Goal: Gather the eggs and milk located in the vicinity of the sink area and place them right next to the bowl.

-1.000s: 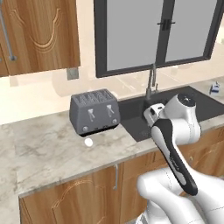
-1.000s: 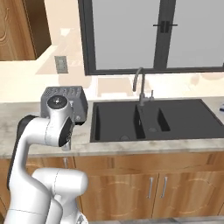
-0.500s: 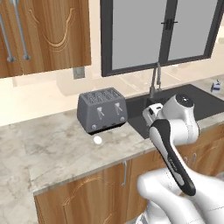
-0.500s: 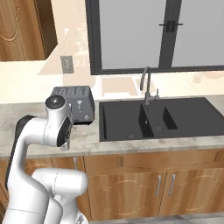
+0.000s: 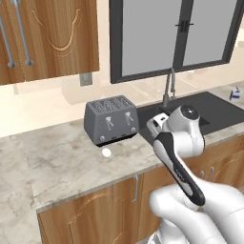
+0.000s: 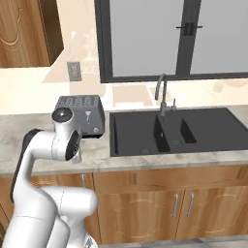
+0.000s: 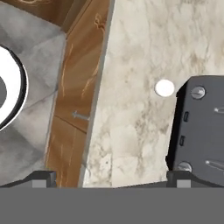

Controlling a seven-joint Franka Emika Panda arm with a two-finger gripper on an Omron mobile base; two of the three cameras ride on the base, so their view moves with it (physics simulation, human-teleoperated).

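One small white egg [image 5: 106, 152] lies on the marble counter just in front of the toaster; in the hand view the egg [image 7: 165, 88] sits beside the toaster's corner. The milk [image 5: 235, 94], a small white carton with blue marks, stands far right behind the sink [image 5: 214, 110]. My gripper [image 7: 111, 179] is open, its fingertips [image 7: 43, 177] wide apart with nothing between them, hanging over the counter's front edge, short of the egg. The bowl is out of view.
A dark grey toaster [image 5: 110, 119] stands on the counter [image 5: 62, 162] left of the sink, with the faucet [image 6: 162, 94] behind the basin [image 6: 169, 131]. Wooden cabinet doors [image 7: 72, 109] drop below the counter edge, and wall cabinets [image 5: 47, 38] hang upper left.
The base has driven, so both base pictures have shifted: toaster and egg now sit a little further right than a second ago. The gripper has stayed open.
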